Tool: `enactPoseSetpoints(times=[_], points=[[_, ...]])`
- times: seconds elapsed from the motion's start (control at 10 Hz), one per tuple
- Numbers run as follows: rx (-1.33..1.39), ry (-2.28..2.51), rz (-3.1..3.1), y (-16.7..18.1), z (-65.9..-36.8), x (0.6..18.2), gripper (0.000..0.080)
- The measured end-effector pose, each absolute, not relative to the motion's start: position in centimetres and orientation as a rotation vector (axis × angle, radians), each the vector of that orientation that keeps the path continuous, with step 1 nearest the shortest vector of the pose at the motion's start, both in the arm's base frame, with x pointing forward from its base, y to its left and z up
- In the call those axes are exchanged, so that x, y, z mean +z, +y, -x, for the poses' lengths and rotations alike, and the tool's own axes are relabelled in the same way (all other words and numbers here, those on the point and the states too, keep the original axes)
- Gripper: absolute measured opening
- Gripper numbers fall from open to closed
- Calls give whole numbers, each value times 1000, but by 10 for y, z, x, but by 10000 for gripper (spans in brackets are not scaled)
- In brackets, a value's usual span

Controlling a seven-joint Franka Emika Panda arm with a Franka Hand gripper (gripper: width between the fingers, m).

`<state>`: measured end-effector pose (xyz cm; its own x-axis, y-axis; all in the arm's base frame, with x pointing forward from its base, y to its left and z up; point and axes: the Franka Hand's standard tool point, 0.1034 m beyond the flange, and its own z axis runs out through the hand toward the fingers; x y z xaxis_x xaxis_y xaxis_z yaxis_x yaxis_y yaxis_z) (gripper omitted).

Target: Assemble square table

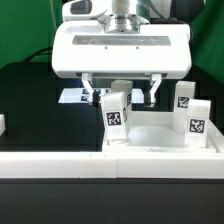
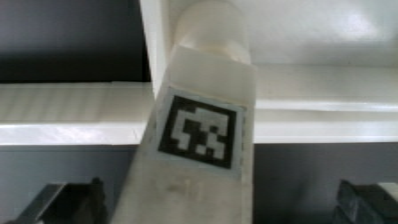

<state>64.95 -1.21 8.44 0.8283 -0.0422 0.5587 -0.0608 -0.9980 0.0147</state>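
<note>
The white square table slab (image 1: 160, 142) lies at the exterior view's right, just behind the low wall. One white tagged leg (image 1: 115, 118) stands upright at the slab's left corner. It fills the middle of the wrist view (image 2: 199, 130), where it looks tilted. My gripper (image 1: 123, 97) hangs over this leg and is open. The leg rises between the dark fingers (image 2: 71, 200), with a gap on each side. Two more tagged legs (image 1: 183, 97) (image 1: 197, 127) stand at the slab's right. The slab's rim (image 2: 71, 108) shows as a white band behind the leg.
The long white low wall (image 1: 100, 165) runs across the front. The marker board (image 1: 74, 97) lies behind the gripper at the left. A small white part (image 1: 2, 125) shows at the far left edge.
</note>
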Motion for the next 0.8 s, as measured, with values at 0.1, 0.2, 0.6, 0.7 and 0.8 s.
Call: enactPoseSetpoints(times=[0.1, 0.2, 0.6, 0.7, 0.8], points=[[907, -84, -2973, -12, -649, 84, 648], [907, -84, -2973, -12, -649, 84, 649], [887, -89, -2983, -14, -648, 83, 649], [784, -131, -3046, -26, -644, 86, 649], [680, -191, -3124, -29, -641, 90, 649]])
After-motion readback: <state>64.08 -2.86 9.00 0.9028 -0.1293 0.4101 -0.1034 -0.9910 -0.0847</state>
